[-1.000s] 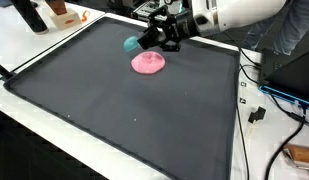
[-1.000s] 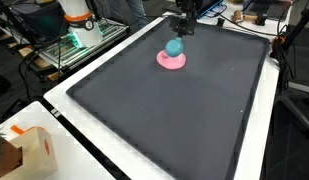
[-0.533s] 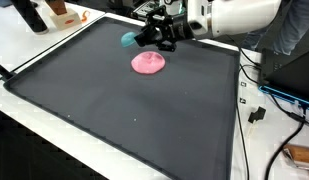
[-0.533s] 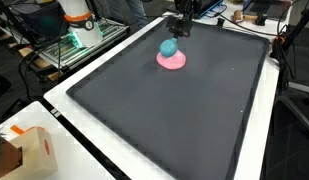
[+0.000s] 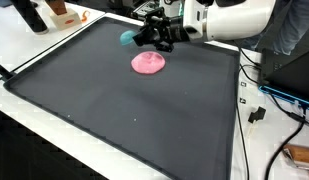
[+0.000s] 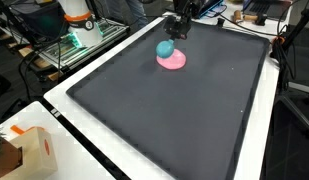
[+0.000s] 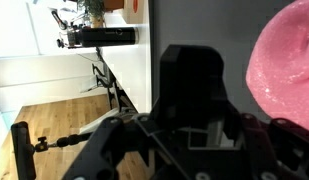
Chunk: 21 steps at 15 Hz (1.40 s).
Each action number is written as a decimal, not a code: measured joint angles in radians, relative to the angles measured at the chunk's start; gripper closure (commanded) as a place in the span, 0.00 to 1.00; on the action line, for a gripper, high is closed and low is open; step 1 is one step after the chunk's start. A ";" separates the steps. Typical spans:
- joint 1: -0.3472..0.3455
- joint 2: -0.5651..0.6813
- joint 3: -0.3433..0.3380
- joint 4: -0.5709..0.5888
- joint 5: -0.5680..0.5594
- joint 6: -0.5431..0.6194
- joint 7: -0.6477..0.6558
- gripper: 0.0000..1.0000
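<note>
Counter point(image 5: 34, 45) nearest, white, carrying a dark mat point(image 5: 124, 110) over most of its top. Farther up the mat, toward the upper middle of both exterior views, lying flat: a pink disc point(image 5: 147, 63), also bulging in at the right edge of the wrist view point(image 7: 284, 70). Just beyond and above it, hanging clear of the mat: a small teal rounded thing, pinched at the tip of the pincer point(image 5: 141, 37), about half open around it. Not showing in the wrist view, with only the dark pincer body filling the lower frame there.

Probably handling as light and a little squashy, judging by the smooth, rounded look. Being round, likely slipping or rolling out of a loose hold. Gripping squarely across the widest part, gently, looking safest.

Against a second ago: riding slightly higher and farther left in the frame point(image 6: 165, 48), drifting off the disc's centre toward its left rim, and leaving the disc unmoved.
</note>
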 measured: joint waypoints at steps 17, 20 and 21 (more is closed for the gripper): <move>-0.054 0.029 -0.013 0.000 0.000 0.002 -0.004 0.71; -0.056 0.029 -0.013 0.000 0.000 0.010 -0.012 0.71; -0.057 0.029 -0.013 0.000 0.000 0.014 -0.018 0.71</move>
